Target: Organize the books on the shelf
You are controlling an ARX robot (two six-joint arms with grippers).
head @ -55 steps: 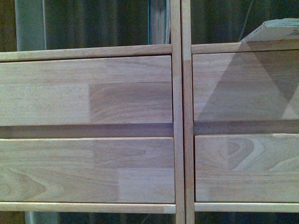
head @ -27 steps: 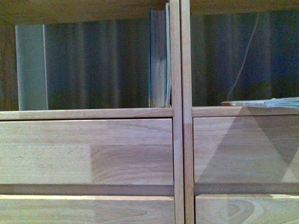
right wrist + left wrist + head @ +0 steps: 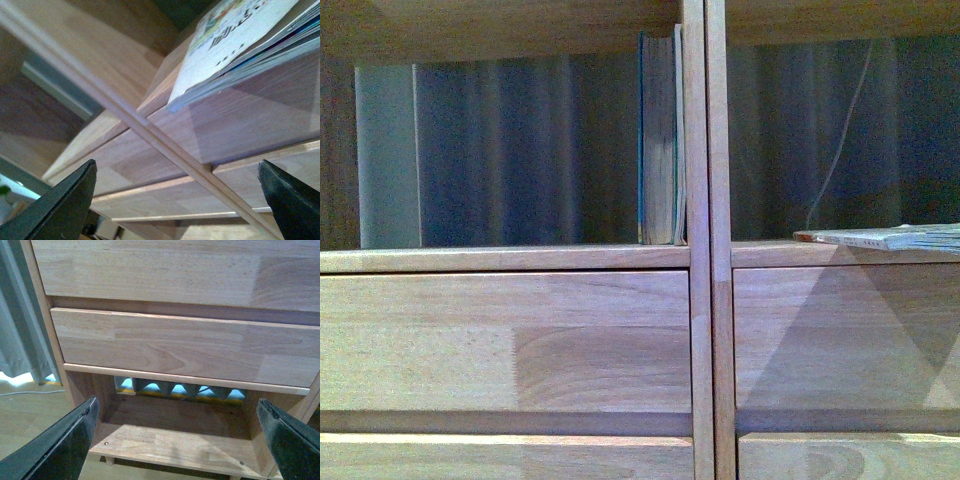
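Observation:
The light-brown wooden shelf (image 3: 708, 250) fills the front view, with its double divider down the middle. A teal-covered book (image 3: 658, 140) stands upright in the left compartment against the divider. A thin white paperback (image 3: 890, 237) lies flat in the right compartment, its edge over the shelf's front. It also shows in the right wrist view (image 3: 235, 40), above and ahead of my right gripper (image 3: 177, 200), which is open and empty. My left gripper (image 3: 177, 435) is open and empty, low before the drawer fronts (image 3: 185, 345). Neither arm shows in the front view.
Plain drawer fronts (image 3: 510, 340) run below the compartments. A pale panel (image 3: 387, 155) stands behind the left compartment. In the left wrist view a bottom open compartment (image 3: 175, 440) sits under the drawers, with floor (image 3: 30, 415) and a curtain (image 3: 17, 335) beside the unit.
The front view has risen: the drawers slid down the picture and the open compartments with both books have come into fuller view.

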